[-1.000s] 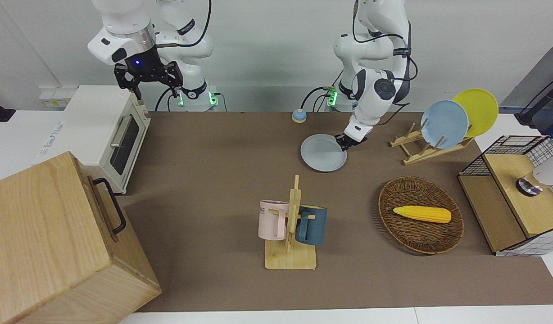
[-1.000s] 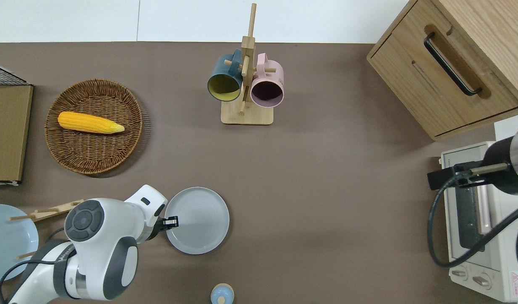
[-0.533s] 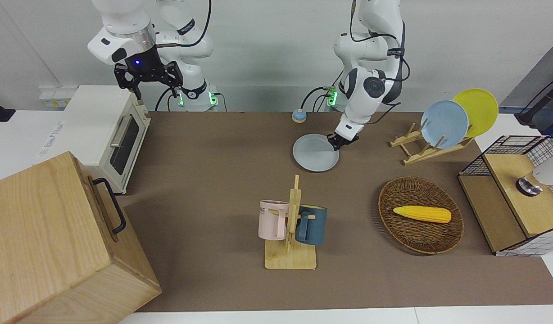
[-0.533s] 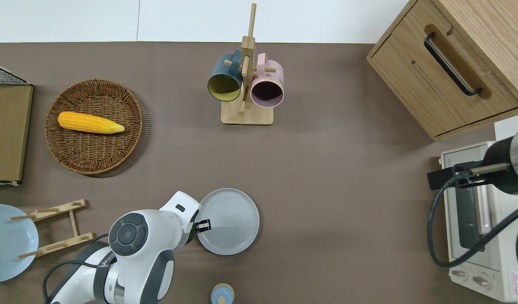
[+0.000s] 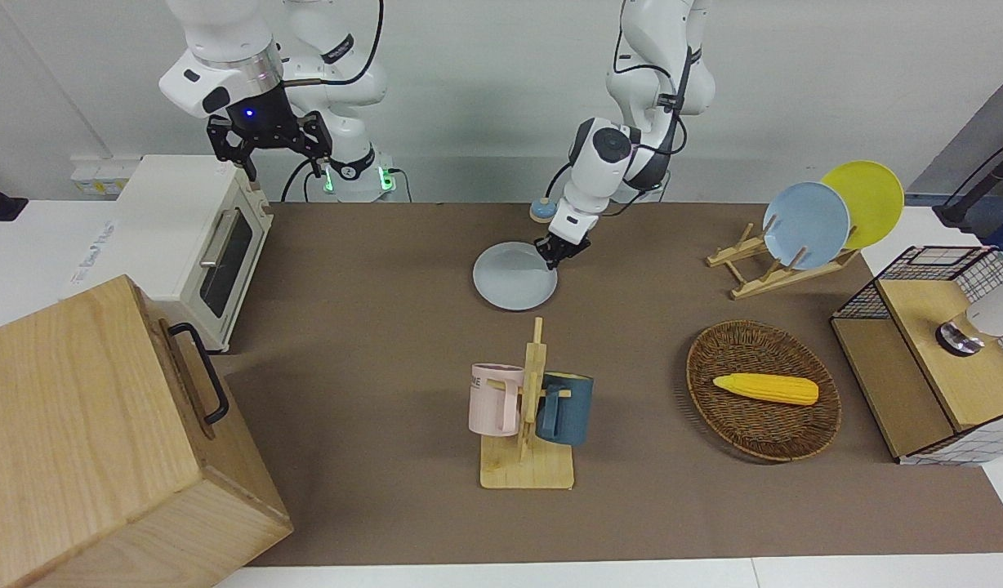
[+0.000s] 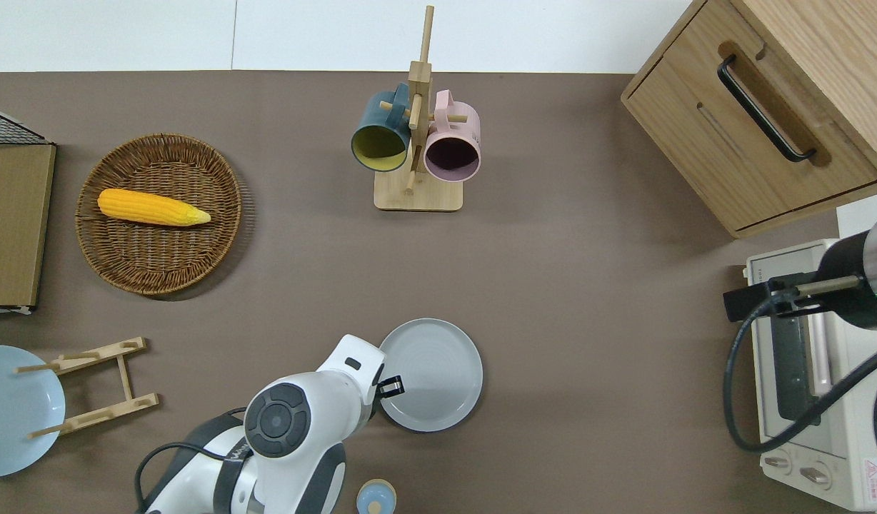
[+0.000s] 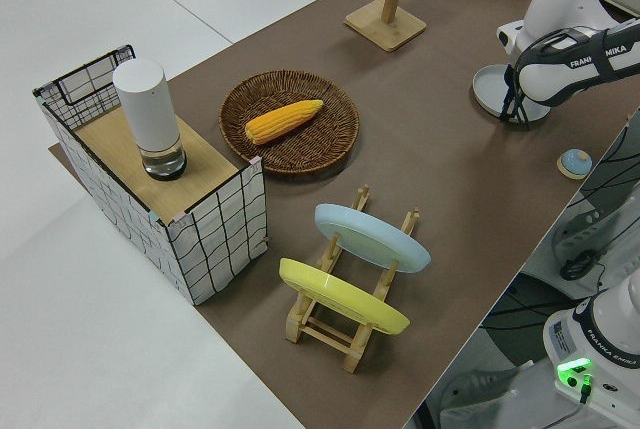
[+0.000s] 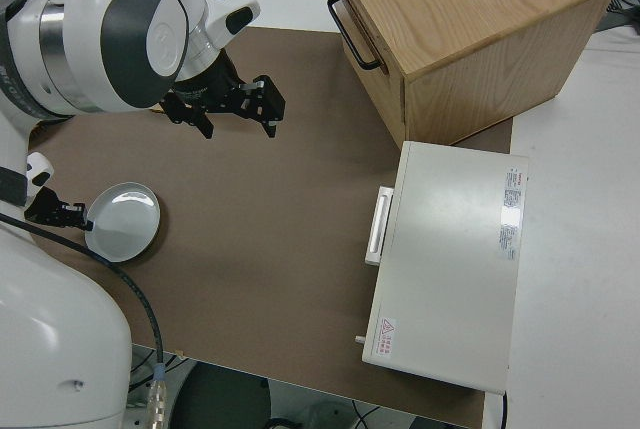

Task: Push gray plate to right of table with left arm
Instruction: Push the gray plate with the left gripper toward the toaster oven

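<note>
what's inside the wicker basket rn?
One corn cob lies in the wicker basket, nothing else visible. The weave directly under the cob is covered.

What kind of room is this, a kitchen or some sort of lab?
Probably a robotics lab staged as a kitchen: two white robot arms, the left arm at work, a toaster oven and a mug rack on one brown-matted table.

gray plate (image 6: 431,375) has slid along the worktop (image 6: 567,300) toward the right arm's end, same distance from the robots' edge as before. It now sits about level with the mug rack (image 6: 417,146) rather than on the basket side of it. left pincer (image 6: 393,386) moved with it, low at the plate's rim on the left arm's side.
</note>
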